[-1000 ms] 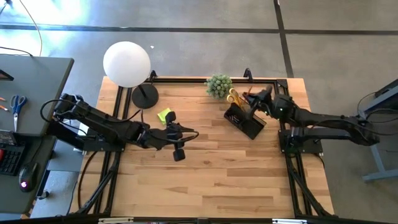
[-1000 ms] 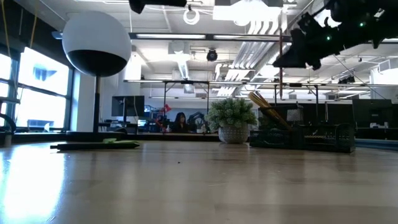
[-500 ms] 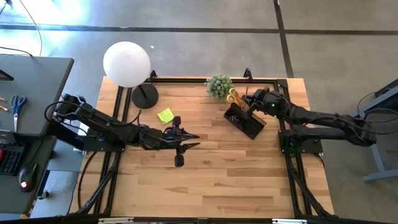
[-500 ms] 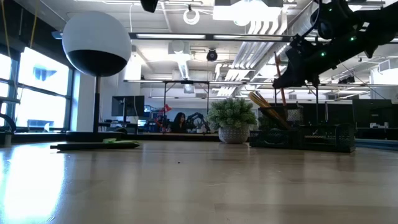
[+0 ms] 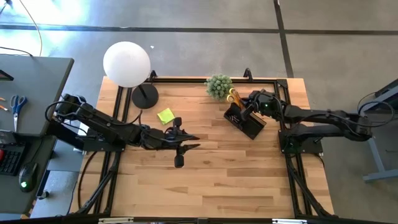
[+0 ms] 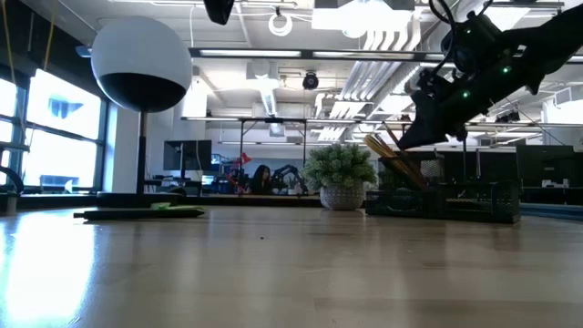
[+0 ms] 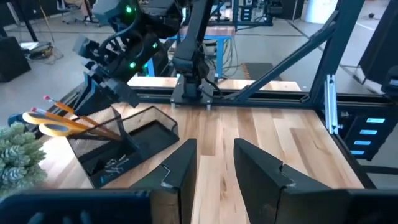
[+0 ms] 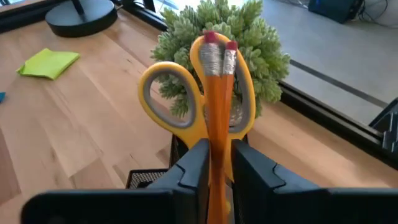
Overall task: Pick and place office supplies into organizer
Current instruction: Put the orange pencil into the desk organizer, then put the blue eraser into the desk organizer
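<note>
The black mesh organizer (image 5: 245,122) stands at the table's far right, by the potted plant (image 5: 218,85). In it lean yellow-handled scissors (image 8: 168,93) and two orange pencils (image 8: 219,74), eraser ends up; small binder clips (image 7: 115,165) lie in a low compartment. My right gripper (image 5: 249,111) is over the organizer, its fingers on either side of one pencil. The lime-green sticky-note pad (image 5: 165,116) lies flat at the far left. Near it, my left gripper (image 5: 188,141) hangs open above the table's middle, holding nothing. My right gripper has one orange pencil's shaft (image 8: 219,134) between its two fingers (image 8: 198,163), about midway along; no gap shows beside the pencil. The fingers come slanting down from the table's right. The pencil leans, eraser end up; the fingers hide its lower end in the organizer.
A lamp's round black base (image 5: 144,96) and white globe (image 5: 127,63) stand at the far left corner. A black frame rail (image 5: 186,79) runs along the far edge. Bare wood (image 5: 211,180) stretches across the near half.
My right gripper has sunk toward the organizer with the pencil, whose lower end has gone down into it beside the other pencil and the scissors. My left gripper has tipped up toward level, uncovering the sticky-note pad in the high view.
</note>
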